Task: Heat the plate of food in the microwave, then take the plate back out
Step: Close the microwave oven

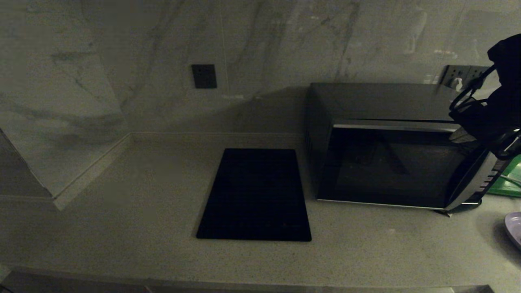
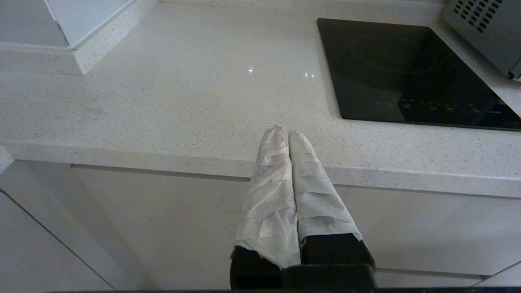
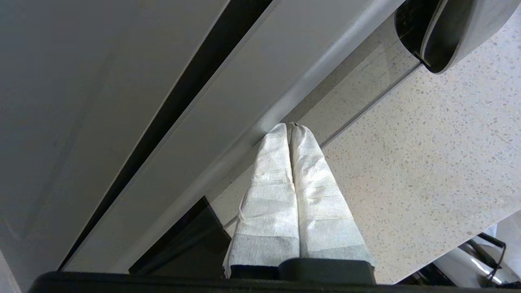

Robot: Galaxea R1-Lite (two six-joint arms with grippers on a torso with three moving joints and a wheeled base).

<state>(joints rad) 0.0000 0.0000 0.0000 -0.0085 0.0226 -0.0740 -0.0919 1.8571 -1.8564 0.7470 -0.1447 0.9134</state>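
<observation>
Right gripper [image 3: 290,125]: raised at the top front edge of the microwave [image 1: 390,162], near its right corner. Jaws closed, wrapped fingers [image 3: 272,179] pressed flat together, nothing between them. Tips right at the silver trim along the upper edge of the black glass door [image 3: 358,81]; contact with the trim cannot be confirmed. Door slightly ajar. Curved silver handle end [image 3: 452,36] ahead of the jaws and off to one side. Speckled desk [image 3: 427,154] beyond the tips, well below them.

Left gripper [image 2: 287,129]: parked low at the front edge of the desk, out of the head camera's sight. Jaws closed, wrapped fingers [image 2: 313,191] touching along their length, empty. Tips level with the desk edge; white cabinet front [image 2: 163,219] directly beneath the jaws. Black cooktop [image 2: 407,69] ahead of the jaws and to one side, set flush in the desk.

Plate of food [image 1: 515,228]: on the desk, in front of the microwave's right end, well below the right jaws and apart from them. Only a pale lilac rim visible; food not visible.

Green object [image 1: 508,179]: just past the microwave's right side, partly hidden.
</observation>
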